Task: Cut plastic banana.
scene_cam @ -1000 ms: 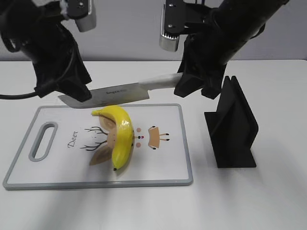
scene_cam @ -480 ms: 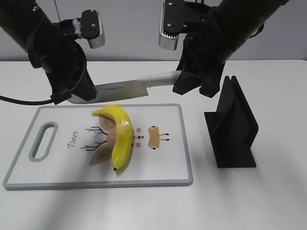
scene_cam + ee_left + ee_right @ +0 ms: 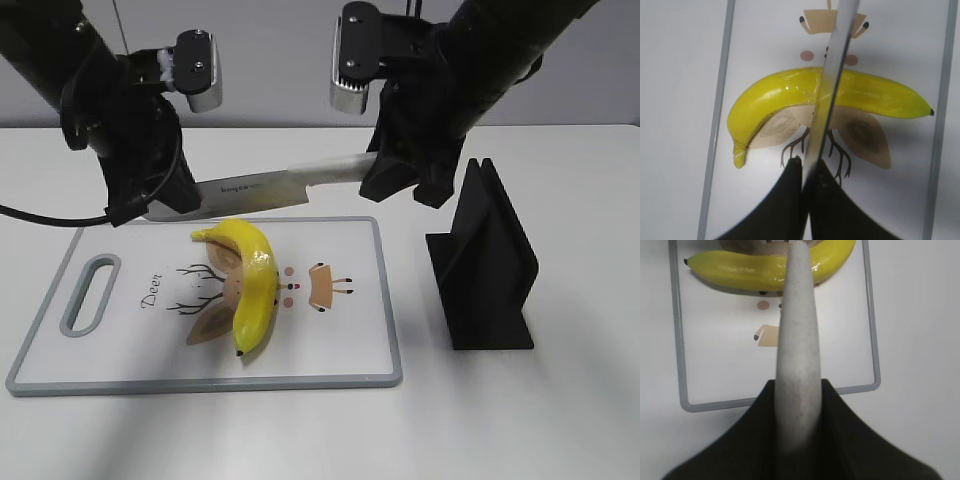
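Observation:
The plastic banana (image 3: 252, 285) is glossy yellow and lies curved on the white cutting board (image 3: 120, 340), over a deer print. A knife with a steel blade (image 3: 250, 190) and a pale handle (image 3: 335, 170) hangs level above the board's far edge. My left gripper (image 3: 160, 205) is shut on the blade's tip end. My right gripper (image 3: 385, 180) is shut on the handle. In the left wrist view the blade (image 3: 832, 85) crosses the middle of the banana (image 3: 780, 95), with the gripper (image 3: 807, 170) pinching it. In the right wrist view the handle (image 3: 797, 340) runs from the gripper (image 3: 797, 390) toward the banana (image 3: 740, 270).
A black knife stand (image 3: 485, 265) stands on the white table to the right of the board. The board has a grey rim and a handle slot (image 3: 90, 295) at its left end.
My left arm has shifted a little to the right along the blade and its gripper has come down. The knife, the right arm and the banana have stayed about where they were.

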### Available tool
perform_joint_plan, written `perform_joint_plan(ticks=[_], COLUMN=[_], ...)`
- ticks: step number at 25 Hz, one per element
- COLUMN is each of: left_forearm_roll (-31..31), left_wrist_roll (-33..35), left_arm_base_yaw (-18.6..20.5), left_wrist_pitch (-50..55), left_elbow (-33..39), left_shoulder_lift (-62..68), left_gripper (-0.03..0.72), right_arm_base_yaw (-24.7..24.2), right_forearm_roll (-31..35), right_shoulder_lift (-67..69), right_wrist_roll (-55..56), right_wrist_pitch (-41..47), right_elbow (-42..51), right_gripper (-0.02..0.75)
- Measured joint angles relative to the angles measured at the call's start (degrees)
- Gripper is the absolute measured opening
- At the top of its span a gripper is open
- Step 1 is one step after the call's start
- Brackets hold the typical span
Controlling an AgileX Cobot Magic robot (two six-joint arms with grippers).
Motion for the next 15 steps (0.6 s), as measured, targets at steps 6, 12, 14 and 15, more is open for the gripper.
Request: perform_joint_plan(ticks=[6,12,14,15], left_forearm_roll=[-2.19,-5.37,-5.64,-5.59], left_wrist_roll=[0.12,-2.00,-3.54,-4.23], left_arm_base_yaw=[0.00,0.20,0.13,-0.09], left_wrist_pitch=[-2.10,-5.90,-5.07,-4.96], left_elbow=[0.11,-1.05,-1.90,-2.13], left_shoulder_lift=[4.74,14.81,15.52,15.58], left_gripper=[0.002,0.007,0.020,0.022], right_arm_base_yaw=[0.00,-0.71,-0.86,-0.86], right_forearm_roll=[-4.12,-7.47,-8.94,-9.37], right_shoulder_lift=[6.16,16.22,18.05,18.60], right_wrist_roll=[1.21,1.07,1.07,1.07], right_wrist_pitch=[-0.49,-5.85,-6.80,-7.07], right_elbow=[-0.06,-0.40,-0.64,-0.64], right_gripper=[0.163,0.163,0.163,0.163])
